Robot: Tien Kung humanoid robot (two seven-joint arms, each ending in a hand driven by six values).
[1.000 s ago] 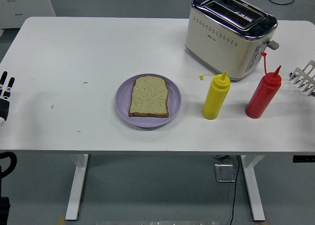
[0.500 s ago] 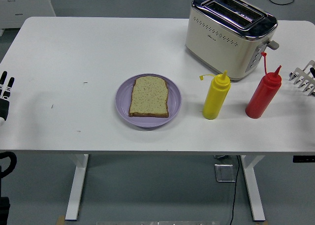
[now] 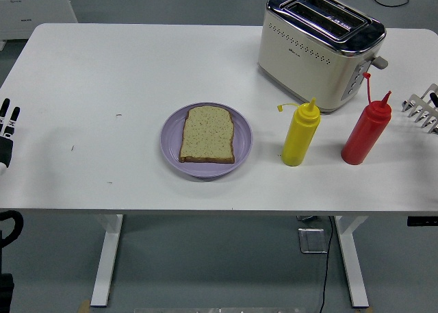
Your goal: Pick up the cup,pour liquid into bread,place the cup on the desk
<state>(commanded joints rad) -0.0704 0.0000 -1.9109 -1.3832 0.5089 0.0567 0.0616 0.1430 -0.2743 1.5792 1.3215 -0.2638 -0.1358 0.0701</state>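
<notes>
Your wide white table (image 3: 137, 73) carries a cream-and-chrome toaster (image 3: 319, 48) far right, then a round lilac plate (image 3: 206, 140) under a bread slice (image 3: 207, 134). Just right stand yellow (image 3: 300, 133) and red squeeze bottles (image 3: 366, 129). Your left hand (image 3: 7, 131) and right hand (image 3: 424, 108) rest at the edges, fingers spread, holding nothing.

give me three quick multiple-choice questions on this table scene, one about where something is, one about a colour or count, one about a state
1. Where is the bread slice?
A. on the purple plate
B. in the toaster
C. on the bare table

2. How many squeeze bottles stand on the table?
A. one
B. two
C. three

3. What is the right hand doing?
A. gripping the red bottle
B. open at the right edge, holding nothing
C. pressing the toaster lever

Answers:
1 A, the slice lies flat on the plate.
2 B, a yellow bottle and a red one.
3 B, its spread fingers touch nothing.
</notes>
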